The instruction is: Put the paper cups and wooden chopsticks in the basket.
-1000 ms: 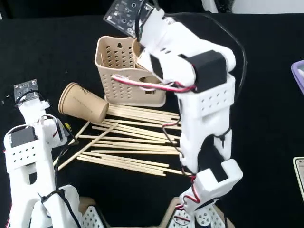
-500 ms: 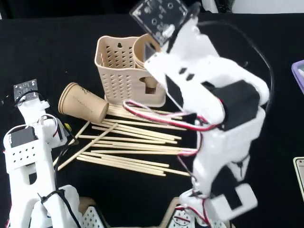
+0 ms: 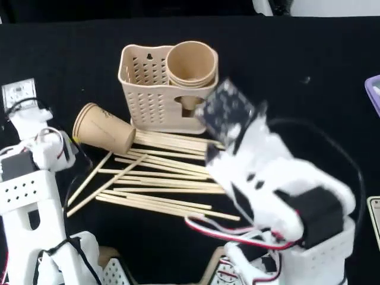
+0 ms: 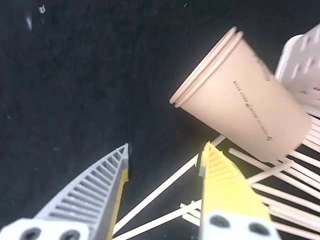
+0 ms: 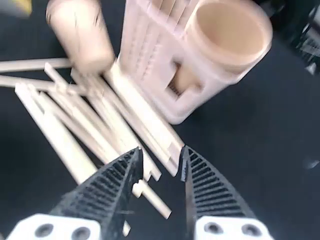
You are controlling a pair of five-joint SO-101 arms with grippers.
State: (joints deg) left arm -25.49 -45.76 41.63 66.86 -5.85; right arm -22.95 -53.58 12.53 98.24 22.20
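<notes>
A beige perforated basket (image 3: 151, 89) stands at the back of the black table with a stack of paper cups (image 3: 191, 62) upright in its right side. Another paper cup (image 3: 104, 129) lies on its side left of the basket. Several wooden chopsticks (image 3: 160, 178) lie scattered in front. In the left wrist view my left gripper (image 4: 166, 150) is open just short of the lying cup (image 4: 245, 95), over some chopsticks (image 4: 160, 192). In the right wrist view my right gripper (image 5: 160, 150) is open and empty above chopstick ends (image 5: 75, 125), in front of the basket (image 5: 160, 60) and stacked cups (image 5: 230, 30).
The right arm (image 3: 279, 202) fills the near right of the table and the left arm (image 3: 29, 178) the near left. A purple object (image 3: 374, 89) and a pale card (image 3: 375, 217) sit at the right edge. Open black cloth lies right of the basket.
The right arm has drawn back from over the basket toward the near edge, leaving the stacked cups uncovered in the basket. The left arm has shifted slightly left and up.
</notes>
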